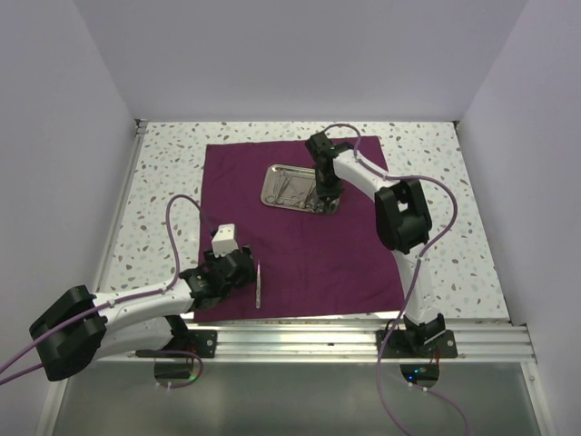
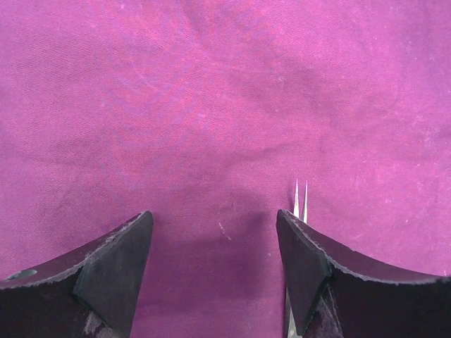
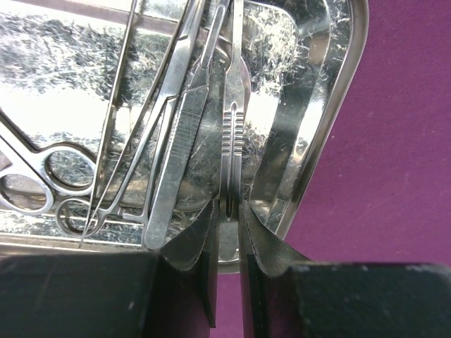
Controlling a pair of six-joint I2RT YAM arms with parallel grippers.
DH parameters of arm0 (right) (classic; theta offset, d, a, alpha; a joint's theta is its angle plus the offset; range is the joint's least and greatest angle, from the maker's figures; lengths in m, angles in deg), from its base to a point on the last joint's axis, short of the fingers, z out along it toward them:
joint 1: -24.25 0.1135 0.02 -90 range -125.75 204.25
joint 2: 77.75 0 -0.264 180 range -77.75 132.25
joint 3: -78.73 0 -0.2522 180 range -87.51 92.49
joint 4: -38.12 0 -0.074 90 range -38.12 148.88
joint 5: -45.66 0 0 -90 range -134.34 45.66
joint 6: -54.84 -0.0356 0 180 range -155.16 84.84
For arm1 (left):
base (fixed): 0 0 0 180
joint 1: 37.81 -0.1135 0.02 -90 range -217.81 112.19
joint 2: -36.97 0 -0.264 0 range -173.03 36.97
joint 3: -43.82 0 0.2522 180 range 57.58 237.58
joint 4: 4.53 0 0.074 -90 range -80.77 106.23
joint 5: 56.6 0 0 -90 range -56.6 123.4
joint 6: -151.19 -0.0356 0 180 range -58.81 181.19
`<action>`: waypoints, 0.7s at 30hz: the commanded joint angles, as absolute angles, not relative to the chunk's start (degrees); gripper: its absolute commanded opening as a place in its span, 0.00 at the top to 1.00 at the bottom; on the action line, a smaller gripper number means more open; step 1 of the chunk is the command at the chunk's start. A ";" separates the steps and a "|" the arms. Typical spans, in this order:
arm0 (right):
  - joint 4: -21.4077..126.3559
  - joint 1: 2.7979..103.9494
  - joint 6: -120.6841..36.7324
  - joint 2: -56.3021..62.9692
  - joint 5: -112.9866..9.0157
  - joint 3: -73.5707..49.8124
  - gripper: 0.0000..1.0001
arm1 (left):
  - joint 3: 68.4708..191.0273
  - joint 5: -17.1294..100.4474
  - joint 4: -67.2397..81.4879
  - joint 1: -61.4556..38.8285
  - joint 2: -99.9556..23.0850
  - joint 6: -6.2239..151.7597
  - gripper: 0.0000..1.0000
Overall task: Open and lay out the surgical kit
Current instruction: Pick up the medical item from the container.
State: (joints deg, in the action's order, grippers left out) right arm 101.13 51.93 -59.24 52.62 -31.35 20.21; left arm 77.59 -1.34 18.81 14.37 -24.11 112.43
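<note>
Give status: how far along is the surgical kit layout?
Done: purple cloth spread flat, tweezers laid on it beside the open left end effector. In hand: right end effector pinches a ribbed-handled instrument in the tray. Left: scissors and other tools there.

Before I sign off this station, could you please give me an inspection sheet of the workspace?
Surface: speckled table, cloth spread flat on it.
Job's things: tray on the far cloth, holding scissors and other steel tools; tweezers lying on the near cloth.
Clutter: nothing seen.
Grippers: left jaws open beside the tweezers; right jaws shut on a ribbed handle in the tray.
Cables: purple cables loop from both arms.
Surroundings: white walls; metal rail at the near edge.
</note>
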 commanded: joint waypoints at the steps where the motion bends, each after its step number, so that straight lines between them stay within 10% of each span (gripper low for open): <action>1: 103.03 51.67 -58.19 51.19 -30.11 23.05 1.00 | 77.36 -2.55 16.70 14.22 -23.50 111.55 0.25; 11: 100.76 51.67 -58.63 41.88 -29.66 14.72 1.00 | 77.44 -2.73 16.70 14.22 -23.59 111.55 0.25; 21: 91.19 52.10 -61.00 17.90 -33.43 -18.29 1.00 | 77.79 -2.81 16.43 14.31 -24.46 111.55 0.25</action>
State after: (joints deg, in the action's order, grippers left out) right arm 96.04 51.95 -59.74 25.19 -30.80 -11.22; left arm 77.59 -1.34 18.75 14.37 -24.17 112.43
